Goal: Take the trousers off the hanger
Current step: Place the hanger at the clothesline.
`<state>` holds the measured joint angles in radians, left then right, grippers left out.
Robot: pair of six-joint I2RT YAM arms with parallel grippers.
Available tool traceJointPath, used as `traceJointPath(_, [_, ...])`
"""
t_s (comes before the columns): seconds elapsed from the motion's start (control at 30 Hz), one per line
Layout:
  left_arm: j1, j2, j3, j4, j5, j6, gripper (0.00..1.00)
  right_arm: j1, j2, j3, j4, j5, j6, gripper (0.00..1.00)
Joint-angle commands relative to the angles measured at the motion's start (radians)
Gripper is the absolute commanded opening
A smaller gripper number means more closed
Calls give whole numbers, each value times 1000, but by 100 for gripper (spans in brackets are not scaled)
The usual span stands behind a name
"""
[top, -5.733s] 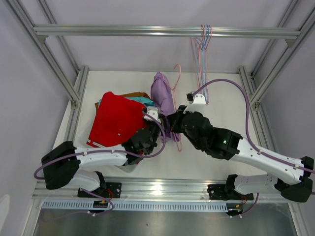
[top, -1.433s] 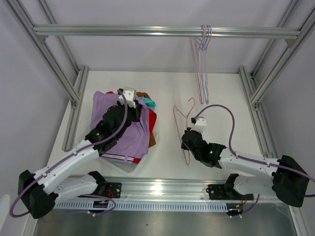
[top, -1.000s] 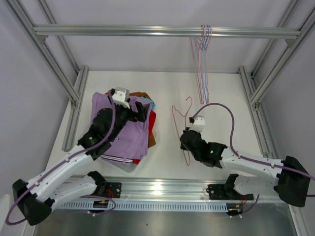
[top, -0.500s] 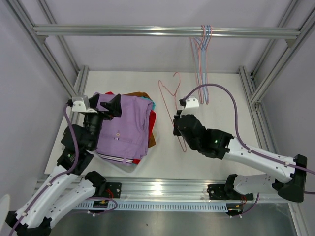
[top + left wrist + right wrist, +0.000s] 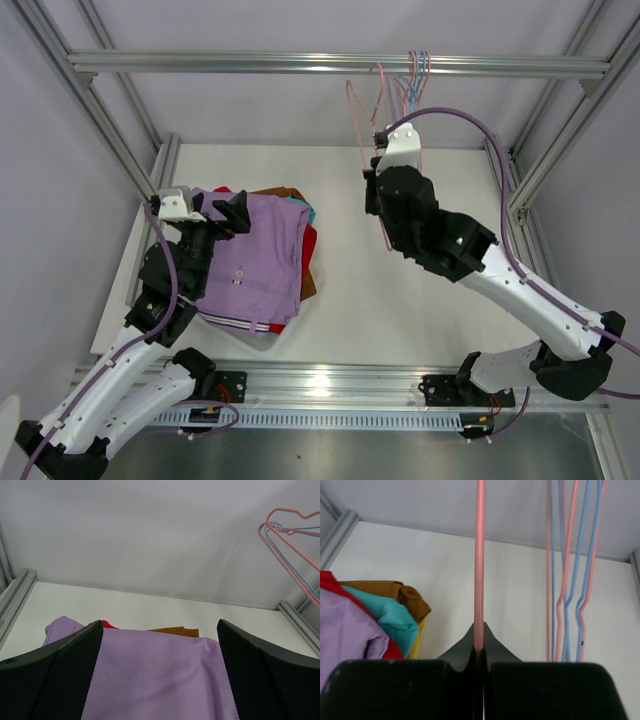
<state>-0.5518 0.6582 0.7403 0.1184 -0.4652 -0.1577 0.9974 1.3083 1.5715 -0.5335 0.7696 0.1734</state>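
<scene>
The trousers (image 5: 262, 250) sit in a stack on the left of the tabletop (image 5: 400, 290), well apart from every hanger. The lilac pair (image 5: 160, 675) is spread flat on top, the striped edge of a garment beneath it showing toward the near edge, with red, teal and brown edges peeking out beneath and a sliver of yellow at the bottom in the right wrist view. The left gripper (image 5: 160, 630) hovers over the far end of the stack, its jaws spread wide with nothing between them. The right gripper (image 5: 479, 647) is raised near the overhead rail (image 5: 250, 62), its jaws pressed together on the wire of a bare pink hanger (image 5: 480, 555), just beside the other empty hangers (image 5: 415, 75) on the rail. No cloth shows on any hanger, so the removal itself looks complete. What seems left is hooking the pink hanger onto the rail with the others.
</scene>
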Motion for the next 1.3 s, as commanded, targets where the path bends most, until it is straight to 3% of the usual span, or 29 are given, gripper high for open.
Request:
traceJointPath(0.0, [12, -8, 1, 24, -7, -13, 99, -78, 37, 116, -36, -22, -80, 0])
traceJointPath(0.7, [23, 11, 5, 15, 23, -17, 99, -382, 259, 311, -79, -320, -71, 0])
traceJointPath(1.27, [30, 21, 13, 6, 54, -29, 100, -487, 172, 24, 15, -403, -9, 0])
